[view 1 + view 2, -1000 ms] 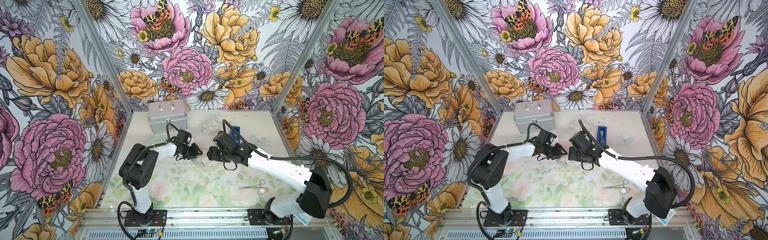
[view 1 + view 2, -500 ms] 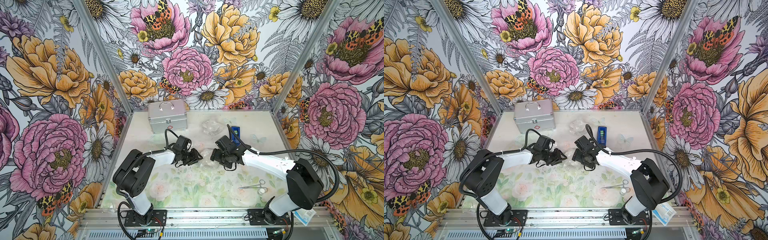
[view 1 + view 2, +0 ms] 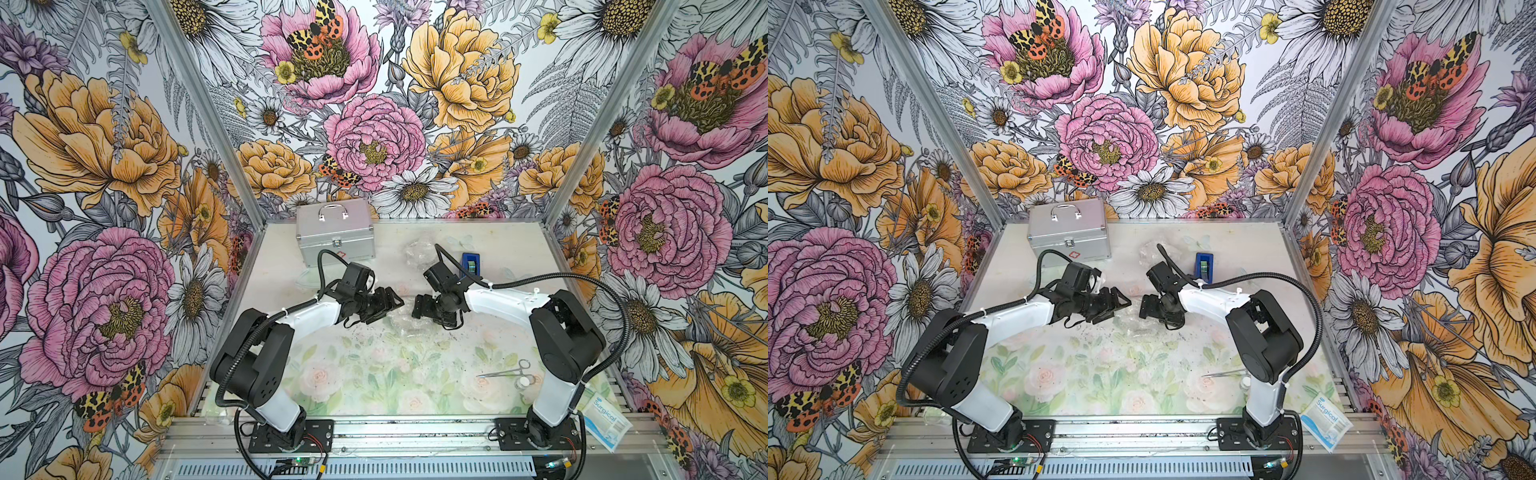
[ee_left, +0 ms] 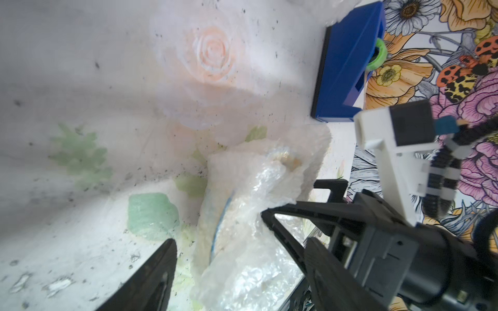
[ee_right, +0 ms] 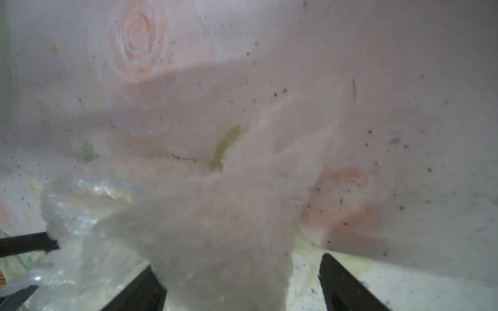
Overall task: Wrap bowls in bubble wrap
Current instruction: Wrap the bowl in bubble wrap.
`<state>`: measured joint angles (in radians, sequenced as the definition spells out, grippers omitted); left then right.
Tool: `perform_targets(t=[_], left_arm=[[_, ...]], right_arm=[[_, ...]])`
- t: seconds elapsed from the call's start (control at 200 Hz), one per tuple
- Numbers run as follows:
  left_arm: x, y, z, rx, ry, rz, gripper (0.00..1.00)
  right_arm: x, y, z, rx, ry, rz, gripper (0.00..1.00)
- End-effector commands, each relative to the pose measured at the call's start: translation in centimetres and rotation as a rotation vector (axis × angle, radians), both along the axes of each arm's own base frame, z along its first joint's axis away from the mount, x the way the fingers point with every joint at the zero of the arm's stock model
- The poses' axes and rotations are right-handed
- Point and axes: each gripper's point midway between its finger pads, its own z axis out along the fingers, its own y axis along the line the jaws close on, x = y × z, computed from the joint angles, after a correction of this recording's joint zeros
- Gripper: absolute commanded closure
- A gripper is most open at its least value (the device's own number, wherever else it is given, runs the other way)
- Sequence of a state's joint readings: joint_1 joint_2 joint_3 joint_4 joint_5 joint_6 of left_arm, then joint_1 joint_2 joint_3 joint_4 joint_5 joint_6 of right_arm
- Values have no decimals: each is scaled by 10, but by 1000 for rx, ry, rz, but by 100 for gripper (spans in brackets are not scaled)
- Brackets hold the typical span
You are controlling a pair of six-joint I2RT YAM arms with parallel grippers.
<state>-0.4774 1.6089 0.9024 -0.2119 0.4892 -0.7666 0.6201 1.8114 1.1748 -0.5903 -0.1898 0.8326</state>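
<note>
Both pincers hung low over the middle of the table (image 3: pixel 365 374), tips facing each other. Between them lay the crumpled bubble wrap (image 3: pixel 405 328), with a bowl (image 4: pixel 222 212) inside it (only a blue rim line showed through). The left pincer (image 3: pixel 392 307) was open, its fingers well apart on either side of the bundle. The right pincer (image 3: pixel 415 307) was open too, a blurred flap of wrap between its fingers. Behind stood a blue tape dispenser (image 3: pixel 470 262) and, well apart from it, a silver case (image 3: pixel 334 237).
</note>
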Motion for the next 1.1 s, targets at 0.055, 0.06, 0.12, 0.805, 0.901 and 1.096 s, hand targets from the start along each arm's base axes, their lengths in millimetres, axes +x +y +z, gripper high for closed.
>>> perform_targets(t=[0.055,0.06,0.12,0.805,0.901,1.096], left_arm=[[-9,-3,-10,-15,47,-74,32],[-9,-3,-11,-15,49,-74,32],[-12,3,-18,-24,75,-61,37],[-14,-11,-31,-124,124,-76,79],[-15,-14,-28,-124,119,-78,85],[-16,-28,-25,-98,95,-106,88]], right_arm=[[4,-4,0,-22,-2,55,14],[4,-5,0,-22,-2,54,14],[6,-6,1,-23,-8,53,15],[17,-7,5,-21,-27,68,28],[25,-12,22,-3,-76,72,29],[48,-40,89,83,-236,43,26]])
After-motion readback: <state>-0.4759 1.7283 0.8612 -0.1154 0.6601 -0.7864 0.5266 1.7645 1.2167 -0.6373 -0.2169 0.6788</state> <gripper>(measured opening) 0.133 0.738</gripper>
